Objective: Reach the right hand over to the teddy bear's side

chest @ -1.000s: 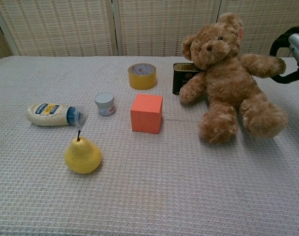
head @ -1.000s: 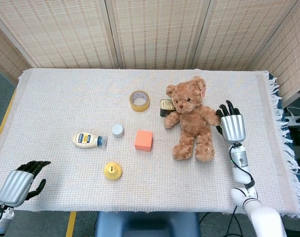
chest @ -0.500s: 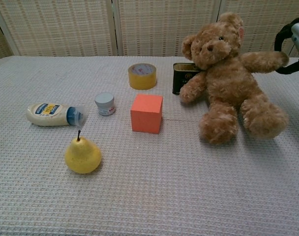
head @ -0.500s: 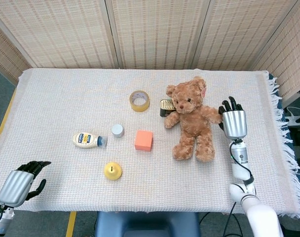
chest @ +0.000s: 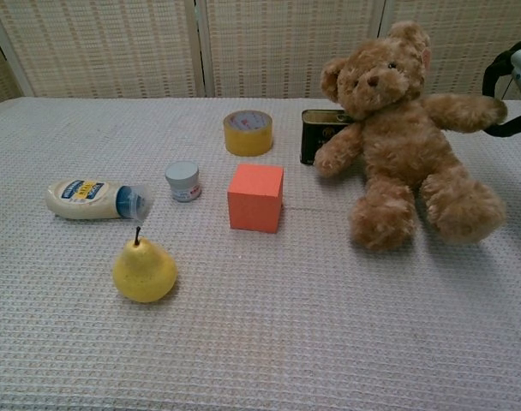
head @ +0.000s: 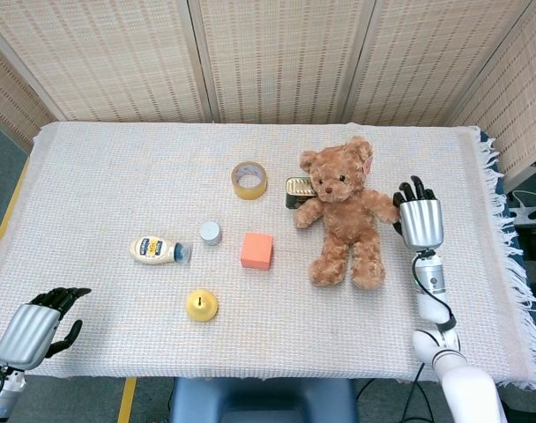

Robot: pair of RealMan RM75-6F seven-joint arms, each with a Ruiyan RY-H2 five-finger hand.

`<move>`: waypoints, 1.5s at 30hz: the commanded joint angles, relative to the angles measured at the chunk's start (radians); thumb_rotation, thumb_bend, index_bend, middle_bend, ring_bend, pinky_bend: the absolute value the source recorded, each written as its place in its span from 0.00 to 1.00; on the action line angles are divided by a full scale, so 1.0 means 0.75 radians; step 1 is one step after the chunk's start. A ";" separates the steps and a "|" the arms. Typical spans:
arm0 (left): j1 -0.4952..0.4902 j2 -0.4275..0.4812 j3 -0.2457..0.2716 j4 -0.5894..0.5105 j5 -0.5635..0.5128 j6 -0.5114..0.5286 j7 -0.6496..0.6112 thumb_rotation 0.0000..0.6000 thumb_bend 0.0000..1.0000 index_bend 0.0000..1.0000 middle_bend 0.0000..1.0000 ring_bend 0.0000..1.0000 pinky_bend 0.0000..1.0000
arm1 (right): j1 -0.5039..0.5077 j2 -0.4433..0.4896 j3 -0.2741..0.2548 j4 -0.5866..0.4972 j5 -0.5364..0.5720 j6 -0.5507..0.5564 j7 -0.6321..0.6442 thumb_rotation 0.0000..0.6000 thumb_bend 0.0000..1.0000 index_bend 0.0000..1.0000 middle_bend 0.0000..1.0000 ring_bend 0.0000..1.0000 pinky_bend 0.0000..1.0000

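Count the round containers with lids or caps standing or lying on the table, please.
2. A mayonnaise bottle lies on its side at the left, and a small white jar stands just right of it. The dark tin behind the bear is partly hidden.

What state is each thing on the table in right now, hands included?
teddy bear: sitting, arm at right hand.
right hand: at the bear's arm, grip unclear.
left hand: curled, holding nothing.
mayonnaise bottle: lying down.
pear: upright.
tape roll: lying flat.
orange cube: flat.
tin can: behind bear.
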 commanded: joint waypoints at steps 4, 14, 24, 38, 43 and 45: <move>0.000 0.000 0.000 -0.001 0.001 0.002 -0.001 1.00 0.44 0.24 0.30 0.27 0.43 | 0.009 0.017 0.019 -0.048 0.012 0.087 0.021 1.00 0.15 0.59 0.37 0.20 0.49; -0.001 0.000 -0.001 -0.001 -0.005 -0.004 0.002 1.00 0.44 0.23 0.30 0.27 0.43 | -0.019 -0.006 -0.041 -0.014 -0.018 -0.026 -0.027 1.00 0.15 0.58 0.37 0.20 0.49; -0.002 0.000 0.000 -0.001 -0.004 -0.006 0.001 1.00 0.44 0.24 0.30 0.27 0.43 | 0.008 -0.004 0.006 -0.006 0.018 0.056 -0.023 1.00 0.15 0.57 0.37 0.20 0.49; -0.002 0.000 0.000 -0.002 -0.006 -0.007 0.004 1.00 0.44 0.23 0.30 0.27 0.43 | -0.014 -0.016 -0.023 0.001 0.006 0.001 -0.013 1.00 0.15 0.56 0.37 0.20 0.49; -0.002 0.001 0.000 -0.002 -0.004 -0.007 0.003 1.00 0.44 0.23 0.30 0.27 0.43 | 0.000 -0.006 -0.001 -0.006 0.020 0.055 -0.002 1.00 0.15 0.56 0.37 0.20 0.49; -0.002 0.001 0.002 -0.003 -0.003 -0.006 0.003 1.00 0.44 0.24 0.30 0.27 0.43 | 0.000 -0.002 0.002 -0.015 0.022 0.063 0.004 1.00 0.15 0.56 0.37 0.20 0.49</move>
